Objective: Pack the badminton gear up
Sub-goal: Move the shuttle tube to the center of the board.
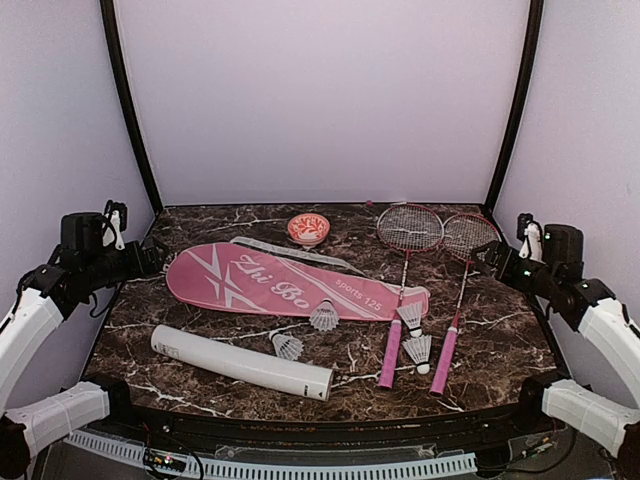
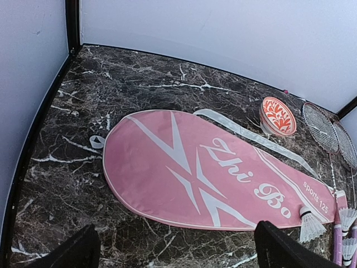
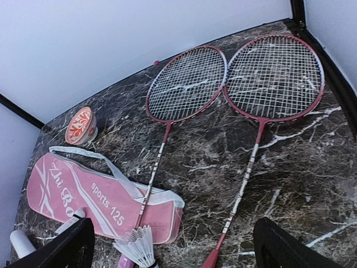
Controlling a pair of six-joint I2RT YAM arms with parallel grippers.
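Note:
The pink "Zhi Bo" racket cover (image 1: 290, 285) lies flat at the table's middle left, also in the left wrist view (image 2: 212, 173). The long white tube (image 1: 240, 362) lies in front of it. Two red-framed rackets (image 1: 409, 227) (image 1: 470, 236) lie side by side on the right, pink handles toward me; the left one's shaft crosses the cover's end (image 3: 162, 209). Several white shuttlecocks lie loose, one (image 1: 324, 316) on the cover's edge, one (image 1: 288, 347) by the tube, two (image 1: 410, 316) (image 1: 418, 350) by the handles. My left gripper (image 1: 150, 258) hangs open above the table's left edge. My right gripper (image 1: 487, 256) hangs open beside the right racket head.
A small red-and-white patterned bowl (image 1: 308, 229) stands at the back middle, behind the cover. The cover's white strap (image 2: 251, 134) trails toward it. White walls with black corner posts close in the dark marble table (image 1: 500, 330) on three sides.

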